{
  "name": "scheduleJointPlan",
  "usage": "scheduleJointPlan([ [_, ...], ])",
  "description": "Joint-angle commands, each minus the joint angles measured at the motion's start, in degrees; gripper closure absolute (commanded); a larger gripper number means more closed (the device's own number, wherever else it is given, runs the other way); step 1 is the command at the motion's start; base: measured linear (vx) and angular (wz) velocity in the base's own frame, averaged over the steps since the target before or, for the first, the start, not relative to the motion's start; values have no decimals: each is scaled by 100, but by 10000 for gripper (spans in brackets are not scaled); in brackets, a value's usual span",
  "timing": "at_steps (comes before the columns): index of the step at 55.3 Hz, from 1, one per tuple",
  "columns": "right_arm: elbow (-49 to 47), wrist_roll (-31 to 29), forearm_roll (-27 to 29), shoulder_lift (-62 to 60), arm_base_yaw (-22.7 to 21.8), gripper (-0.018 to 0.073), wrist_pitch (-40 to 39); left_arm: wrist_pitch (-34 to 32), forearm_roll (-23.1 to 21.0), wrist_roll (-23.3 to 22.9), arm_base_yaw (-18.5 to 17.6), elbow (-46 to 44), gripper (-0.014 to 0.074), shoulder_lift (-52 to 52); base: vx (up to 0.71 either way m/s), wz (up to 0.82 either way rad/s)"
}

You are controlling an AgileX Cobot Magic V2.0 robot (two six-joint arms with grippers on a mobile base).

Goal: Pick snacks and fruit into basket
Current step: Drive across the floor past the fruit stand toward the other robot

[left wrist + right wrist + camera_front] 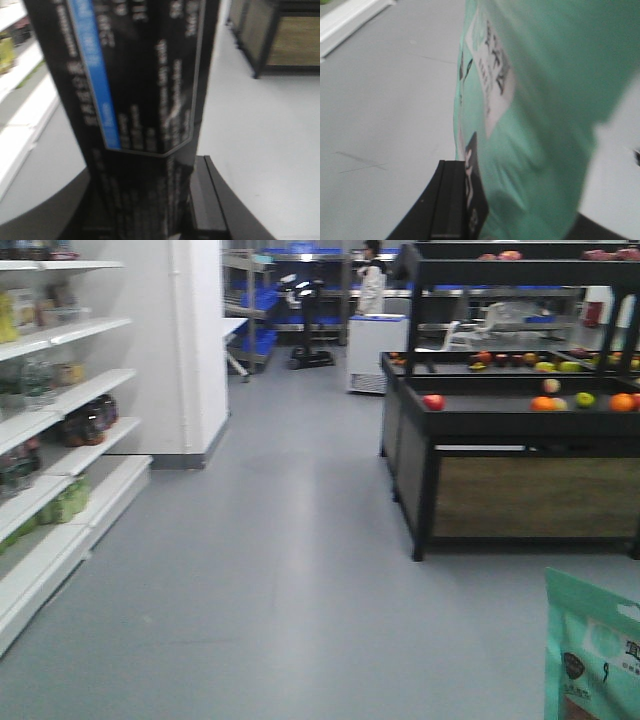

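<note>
My right gripper (515,220) is shut on a mint-green snack pouch (540,100) with a black-lettered label; the pouch's top also shows at the bottom right of the front view (595,655). My left gripper (150,215) is shut on a black printed pouch (140,85) with a blue stripe and white lettering, held upright between the fingers (205,200). Loose fruit lies on the dark display stand (520,420) at the right: a red one (433,401), orange ones (543,403), a green one (585,399). No basket is in view.
White shelving (60,470) with bottles and packets runs along the left. Grey floor (280,580) stretches ahead between shelf and stand. A white pillar (190,350) stands at mid-left. A white freezer (375,352), a person (371,280) and racks with blue bins stand far back.
</note>
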Motion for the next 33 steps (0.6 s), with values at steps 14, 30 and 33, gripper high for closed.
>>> scheduleJointPlan([
  [14,-182,-5,-45,-29,10,568,-484,-528,78,2,-4,-209,595,32,25,-99],
  [30,-182,-5,-45,-29,10,568,-479,-533,78,2,-4,-209,595,32,27,-97],
  [33,-182,-5,-45,-29,10,568,-470,-533,78,2,-4,-209,595,32,29,-91],
])
